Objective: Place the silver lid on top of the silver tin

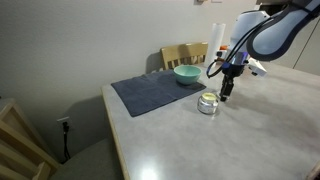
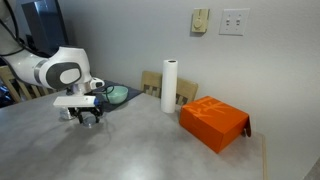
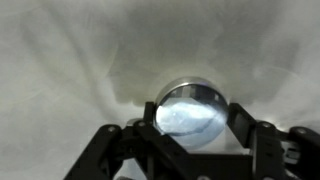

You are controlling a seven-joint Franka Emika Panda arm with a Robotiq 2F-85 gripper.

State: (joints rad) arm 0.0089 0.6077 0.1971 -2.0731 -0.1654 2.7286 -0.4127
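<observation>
The silver tin (image 1: 207,103) stands on the grey table, small, round, pale yellowish inside. My gripper (image 1: 226,95) is low over the table just beside the tin, apart from it; it also shows in an exterior view (image 2: 90,118). In the wrist view the silver lid (image 3: 190,110), a flat shiny disc, lies between the two fingers of my gripper (image 3: 190,128), which sit against its left and right edges. The lid is hidden behind the fingers in one exterior view and shows between them in the other. The tin is out of the wrist view.
A teal bowl (image 1: 186,74) sits on a dark blue mat (image 1: 150,92) behind the tin. A paper towel roll (image 2: 169,85) and an orange box (image 2: 213,122) stand further along the table. A wooden chair (image 1: 185,53) is behind the table.
</observation>
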